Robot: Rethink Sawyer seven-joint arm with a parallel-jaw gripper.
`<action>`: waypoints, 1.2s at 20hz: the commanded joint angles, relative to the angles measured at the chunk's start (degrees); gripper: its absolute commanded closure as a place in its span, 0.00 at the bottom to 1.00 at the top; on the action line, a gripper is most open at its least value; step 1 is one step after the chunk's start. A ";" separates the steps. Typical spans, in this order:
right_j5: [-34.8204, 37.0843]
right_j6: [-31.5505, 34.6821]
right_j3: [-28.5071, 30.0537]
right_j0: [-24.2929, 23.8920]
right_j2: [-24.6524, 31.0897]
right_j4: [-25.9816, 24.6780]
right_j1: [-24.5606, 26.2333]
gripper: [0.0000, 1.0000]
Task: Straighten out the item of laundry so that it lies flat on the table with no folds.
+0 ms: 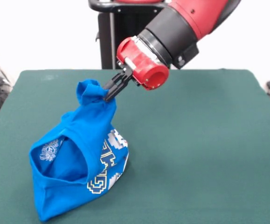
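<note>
The blue T-shirt [76, 163] hangs bunched from the gripper [110, 94], whose black fingers are pinched narrowly on a gathered knot of fabric at the shirt's top. Its long axis runs steeply from that pinched peak down and toward the picture's left, where the lower bulk rests on the green table [200, 154]. The neck opening gapes toward the camera, and the pixel print folds round the right side.

My arm [190, 23] is glossy red with a wide black band round the wrist. Its end is a red ribbed cylinder [141, 63], open-faced, carrying a small black tool [110, 94] with thin dark fingers. A small black stub juts beneath the band.
</note>
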 commanded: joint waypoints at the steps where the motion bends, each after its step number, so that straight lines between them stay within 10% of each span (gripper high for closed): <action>1: 18.97 -14.09 -8.12 -0.25 13.44 0.33 -3.82 1.00; 13: 42.78 -23.18 -19.09 -12.29 31.75 6.23 -7.24 1.00; 24: 58.50 -20.70 -29.37 -13.67 33.83 3.75 -6.12 1.00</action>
